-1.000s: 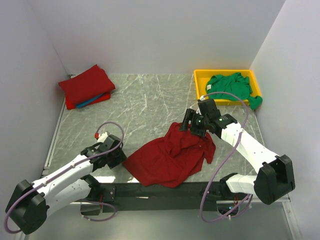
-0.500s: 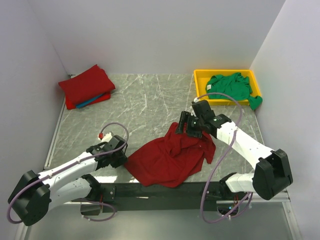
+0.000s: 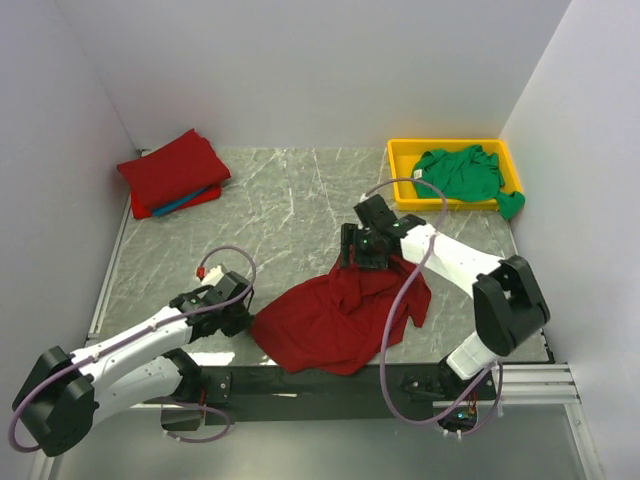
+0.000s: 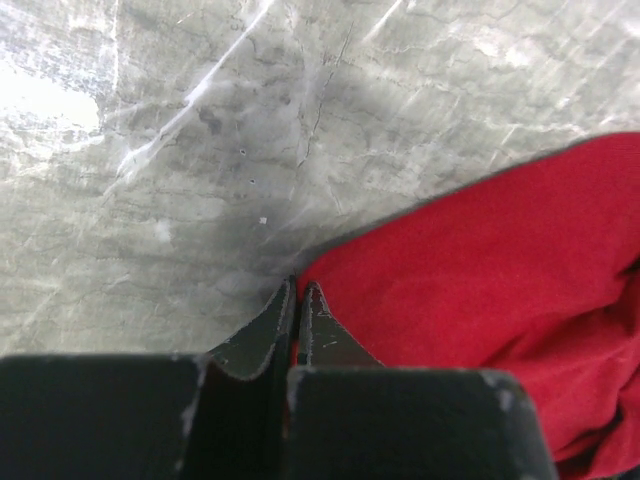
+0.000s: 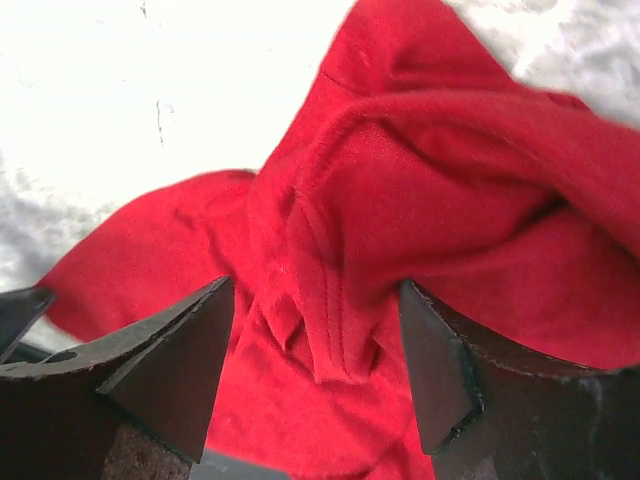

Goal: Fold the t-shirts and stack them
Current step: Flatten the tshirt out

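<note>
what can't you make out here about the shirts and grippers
Left wrist view: left gripper shut at the edge of the crumpled red shirt; its jaws hide whether cloth is pinched.
Top view: blue shirt shows only as an edge under the folded red shirt.
Top view: white tag on the green shirt, too small to read.
Right wrist view: glare washes out the table.
</note>
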Controlling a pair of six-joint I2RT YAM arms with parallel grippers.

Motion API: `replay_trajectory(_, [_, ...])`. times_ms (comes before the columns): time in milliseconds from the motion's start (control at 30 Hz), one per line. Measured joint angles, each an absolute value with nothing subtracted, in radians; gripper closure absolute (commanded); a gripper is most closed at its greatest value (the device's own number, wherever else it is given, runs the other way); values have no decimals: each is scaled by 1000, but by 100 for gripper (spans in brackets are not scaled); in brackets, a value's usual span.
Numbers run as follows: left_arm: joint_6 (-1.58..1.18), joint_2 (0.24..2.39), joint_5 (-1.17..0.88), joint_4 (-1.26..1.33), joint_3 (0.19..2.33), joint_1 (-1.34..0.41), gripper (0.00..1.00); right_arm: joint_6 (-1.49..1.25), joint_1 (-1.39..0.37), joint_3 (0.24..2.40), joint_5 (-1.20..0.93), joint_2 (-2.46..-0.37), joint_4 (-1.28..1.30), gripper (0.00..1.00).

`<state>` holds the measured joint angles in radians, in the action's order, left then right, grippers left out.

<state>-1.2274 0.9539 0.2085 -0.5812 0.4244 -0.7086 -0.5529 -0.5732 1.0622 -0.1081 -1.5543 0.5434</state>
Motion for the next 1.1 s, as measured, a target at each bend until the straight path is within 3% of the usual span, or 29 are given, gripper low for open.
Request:
replay_trajectory(67, [-1232, 934, 209, -590, 422, -709, 100, -539, -595, 1092, -84, -1599, 550, 30])
replay_trajectory(267, [-1254, 905, 208, -594, 411, -709, 100, -499, -640, 1169, -21, -1744, 595, 65])
replay_trajectory(367, [-1254, 910, 209, -584, 411, -709, 100, -487, -641, 1173, -6, -1759, 623, 100])
replay_trajectory(567, [-1188, 1024, 223, -585, 492, -645, 100, -476, -627, 1307, 6, -1758, 713, 100])
replay_trajectory(833, [-930, 1110, 202, -605, 942, -252, 100, -467, -464, 1675, -74, -1722, 803, 100])
replay_trajectory(967, [-857, 1086, 241, -611, 1186, -201, 100, -459, -383, 1769, -78, -1614, 831, 100])
replay_trajectory(1100, [-857, 934, 319, -629, 1198, -197, 100, -460, -331, 1705, -60, -1411, 842, 100])
